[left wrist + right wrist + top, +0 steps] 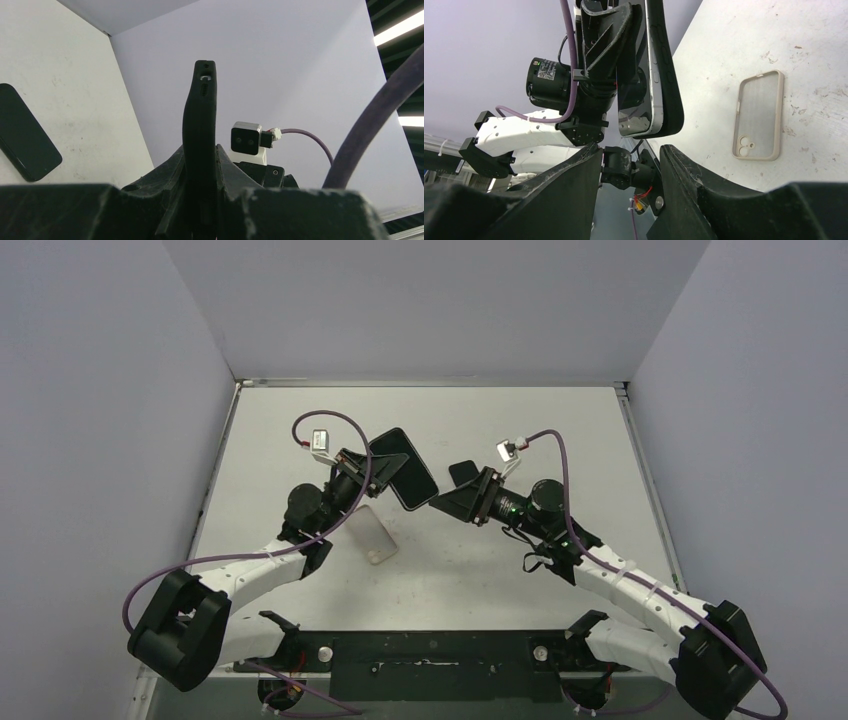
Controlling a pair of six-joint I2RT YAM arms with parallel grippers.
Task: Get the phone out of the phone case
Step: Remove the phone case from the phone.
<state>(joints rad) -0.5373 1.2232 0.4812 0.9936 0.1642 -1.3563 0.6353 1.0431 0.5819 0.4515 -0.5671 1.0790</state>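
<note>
Left pincer (376, 471) grips phone (406, 468) | case (758, 115) empty, on table (570, 435)

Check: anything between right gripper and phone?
Nothing. The right wrist view shows the open right gripper just short of the phone's lower end, with only air between them.

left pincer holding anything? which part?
Yes: the phone, pinched across its flat faces at one long edge by the left pincer. The rest sticks out free.
</note>
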